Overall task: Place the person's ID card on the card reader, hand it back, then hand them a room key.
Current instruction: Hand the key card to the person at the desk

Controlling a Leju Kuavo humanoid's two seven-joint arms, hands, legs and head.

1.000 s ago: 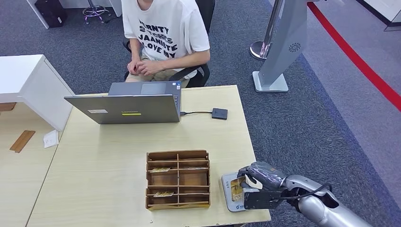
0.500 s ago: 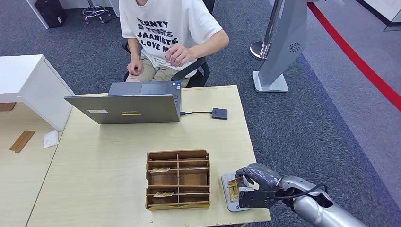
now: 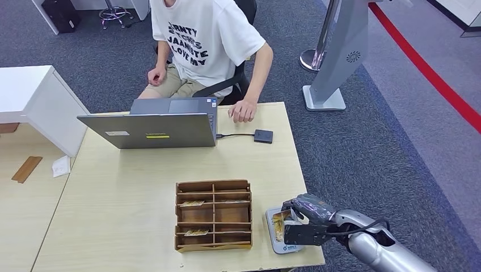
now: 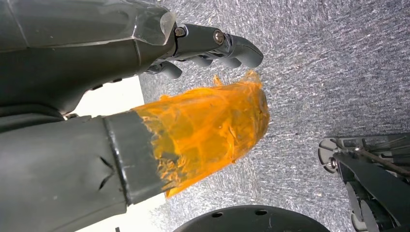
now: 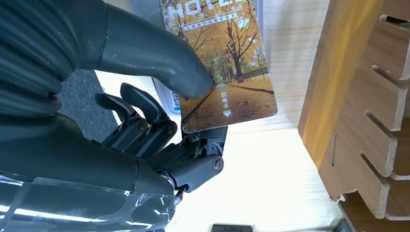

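At the table's near right corner, the right hand (image 3: pixel 300 221) pinches the card (image 5: pixel 223 67) between thumb and fingers, over the card reader (image 3: pixel 279 242); whether card and reader touch cannot be told, since the hand hides most of the reader. Just beside it stands the wooden organizer (image 3: pixel 214 215). Across the table (image 3: pixel 130 187), the person's hand (image 3: pixel 243 110) rests near the laptop (image 3: pixel 150 129). Down toward the carpet, the left hand (image 4: pixel 145 96) has its fingers extended, across a gap from an orange-wrapped thumb.
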